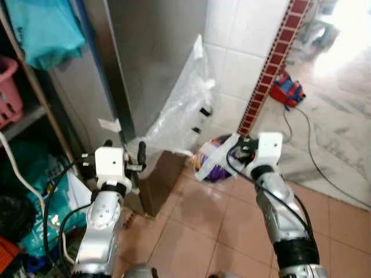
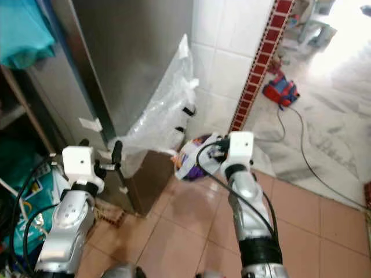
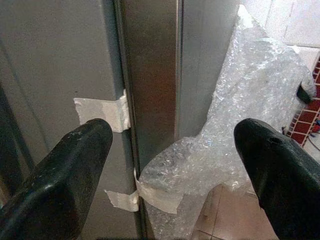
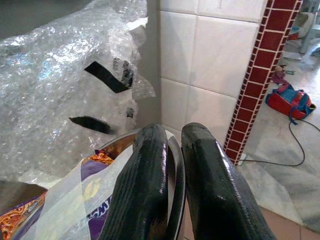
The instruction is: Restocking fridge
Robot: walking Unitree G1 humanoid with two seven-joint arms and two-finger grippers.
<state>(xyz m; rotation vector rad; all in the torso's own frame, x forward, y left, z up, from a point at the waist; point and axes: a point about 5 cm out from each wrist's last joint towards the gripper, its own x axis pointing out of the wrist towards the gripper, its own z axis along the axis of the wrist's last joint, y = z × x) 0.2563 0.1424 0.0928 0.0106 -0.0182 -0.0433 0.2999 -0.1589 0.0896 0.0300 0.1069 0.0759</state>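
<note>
The steel fridge [image 1: 156, 52] stands ahead with its doors closed, and white tape [image 3: 100, 112] crosses the door seam. Bubble wrap [image 1: 182, 110] is taped along its right side. My left gripper [image 1: 124, 149] is open and faces the fridge's corner edge [image 3: 150, 100] at close range, with nothing between its fingers. My right gripper [image 4: 174, 131] is shut on the thin rim of a round metal bowl with a purple packet [image 4: 95, 215] taped to it. The bowl hangs low, by the bubble wrap and the tiled wall.
Shelves on the left hold a pink basket [image 1: 8, 87] and a teal bag [image 1: 46, 29], with clutter and cables below. A red tile strip [image 1: 272, 63] runs down the wall. A red-blue bag [image 1: 288, 90] and its cord lie on the marble floor to the right.
</note>
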